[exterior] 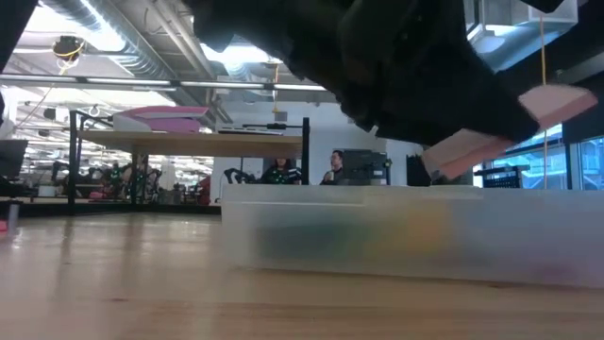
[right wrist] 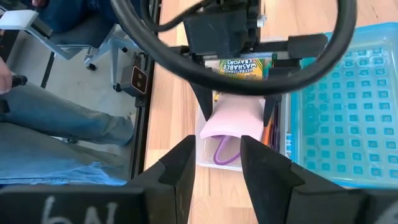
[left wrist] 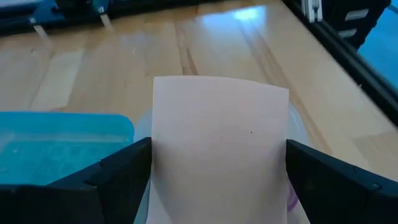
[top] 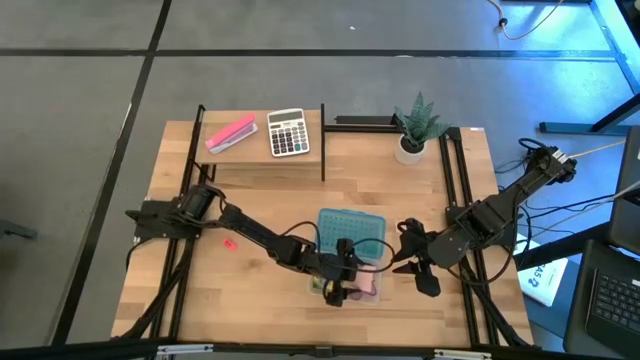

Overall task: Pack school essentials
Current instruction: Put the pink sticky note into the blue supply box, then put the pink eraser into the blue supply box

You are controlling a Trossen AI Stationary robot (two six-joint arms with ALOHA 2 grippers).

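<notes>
My left gripper (top: 340,285) is shut on the square pink notepad (left wrist: 221,143) over a clear plastic box (exterior: 406,236) near the table's front edge. In the right wrist view the box holds the yellow-green crayon box (right wrist: 242,65), the purple scissors handle (right wrist: 221,152) and the orange pencil (right wrist: 271,134). The tiny red piece (top: 229,242) lies on the table left of the box. My right gripper (right wrist: 217,168) is open and empty, just right of the box (top: 410,258). My left gripper pinches the notepad by two opposite side edges (left wrist: 155,155), one finger (left wrist: 118,171) on each. The fingers point more sideways than down. The pad bows a little between them. It hangs tilted, clear above the box's rim (exterior: 472,146).
The blue lid (top: 352,232) lies just behind the box. The grey-white calculator (top: 288,132) and a long pink block (top: 231,133) sit on a raised shelf at the back left. A potted plant (top: 415,128) stands at the back right. A person's legs (right wrist: 56,137) show beyond the table's edge.
</notes>
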